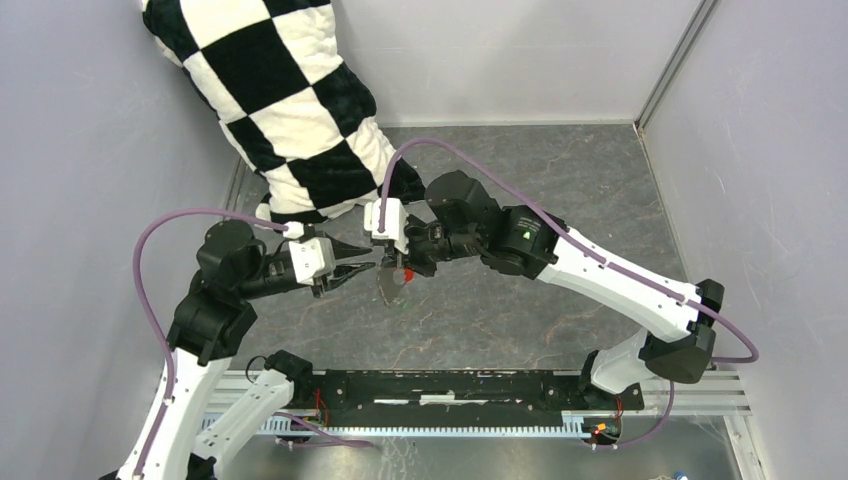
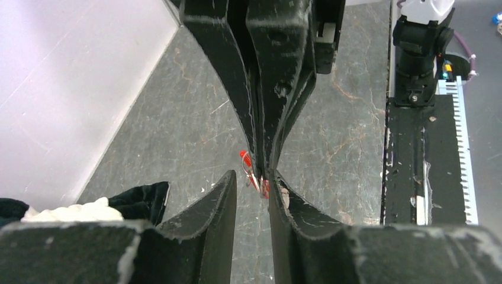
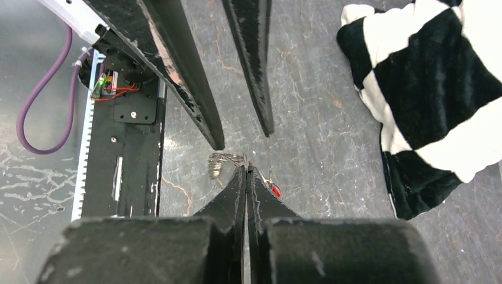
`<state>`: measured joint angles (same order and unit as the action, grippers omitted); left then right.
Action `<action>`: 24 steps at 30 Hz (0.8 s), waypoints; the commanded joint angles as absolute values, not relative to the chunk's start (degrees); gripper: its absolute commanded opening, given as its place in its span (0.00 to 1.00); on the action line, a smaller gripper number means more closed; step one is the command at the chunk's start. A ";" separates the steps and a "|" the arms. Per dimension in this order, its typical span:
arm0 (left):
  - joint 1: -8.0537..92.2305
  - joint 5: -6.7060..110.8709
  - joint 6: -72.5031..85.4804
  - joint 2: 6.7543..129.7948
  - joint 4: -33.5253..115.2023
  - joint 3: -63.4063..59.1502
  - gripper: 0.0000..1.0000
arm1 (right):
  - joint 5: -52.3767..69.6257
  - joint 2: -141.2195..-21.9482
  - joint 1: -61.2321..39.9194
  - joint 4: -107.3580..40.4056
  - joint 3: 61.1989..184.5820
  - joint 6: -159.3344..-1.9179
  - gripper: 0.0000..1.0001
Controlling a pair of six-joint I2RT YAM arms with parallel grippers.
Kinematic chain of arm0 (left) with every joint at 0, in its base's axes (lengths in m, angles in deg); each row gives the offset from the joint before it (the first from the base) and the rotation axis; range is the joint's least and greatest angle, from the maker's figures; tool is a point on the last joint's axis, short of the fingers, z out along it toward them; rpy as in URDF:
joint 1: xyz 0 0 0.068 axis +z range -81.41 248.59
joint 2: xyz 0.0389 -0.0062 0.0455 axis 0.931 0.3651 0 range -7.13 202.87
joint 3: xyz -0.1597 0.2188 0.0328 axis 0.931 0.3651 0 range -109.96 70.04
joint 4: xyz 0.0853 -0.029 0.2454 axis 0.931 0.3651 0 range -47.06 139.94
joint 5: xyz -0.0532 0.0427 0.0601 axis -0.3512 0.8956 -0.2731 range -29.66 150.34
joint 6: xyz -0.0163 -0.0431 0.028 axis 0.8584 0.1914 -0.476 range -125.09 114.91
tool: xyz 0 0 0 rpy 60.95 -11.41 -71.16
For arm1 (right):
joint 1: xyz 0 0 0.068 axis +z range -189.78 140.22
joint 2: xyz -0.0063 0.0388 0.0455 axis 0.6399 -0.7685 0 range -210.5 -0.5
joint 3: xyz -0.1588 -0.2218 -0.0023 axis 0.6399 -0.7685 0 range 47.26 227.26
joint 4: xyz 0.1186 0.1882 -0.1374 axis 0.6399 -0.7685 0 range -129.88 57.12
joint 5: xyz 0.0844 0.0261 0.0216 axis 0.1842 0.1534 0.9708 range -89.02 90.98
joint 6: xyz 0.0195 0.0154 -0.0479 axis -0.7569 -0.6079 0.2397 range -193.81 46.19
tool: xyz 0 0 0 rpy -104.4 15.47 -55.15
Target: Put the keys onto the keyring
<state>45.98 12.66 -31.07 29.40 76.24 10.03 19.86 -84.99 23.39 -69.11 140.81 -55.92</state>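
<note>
My right gripper is shut on the keyring, a thin silver coil that sticks out to the left of its tips. A small red piece hangs just right of those tips; whether it is a key or the tag I cannot tell. The keys cannot be picked out separately. My left gripper is open. Its fingertips stop just short of the shut right tips and the red and silver bits hanging there, without closing on them. From above, both grippers meet tip to tip above the floor, with red showing beside the right one.
A black-and-white checkered cushion leans in the back left corner, close behind the left arm. Grey walls close in three sides. The black rail with the arm bases runs along the near edge.
</note>
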 commanded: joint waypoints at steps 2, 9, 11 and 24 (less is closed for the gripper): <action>45.92 8.88 -41.57 34.17 87.06 4.91 0.33 | 18.13 -86.34 24.63 -70.99 145.73 -54.70 0.00; 45.91 8.17 -44.21 36.31 90.92 4.27 0.37 | 18.60 -85.96 25.25 -70.65 146.06 -55.22 0.00; 45.91 7.78 -44.20 36.19 90.91 4.30 0.36 | 18.90 -85.56 25.28 -70.28 145.90 -55.40 0.00; 45.91 5.42 -41.60 37.55 90.90 3.99 0.31 | 20.57 -85.63 25.61 -68.46 145.67 -56.54 0.00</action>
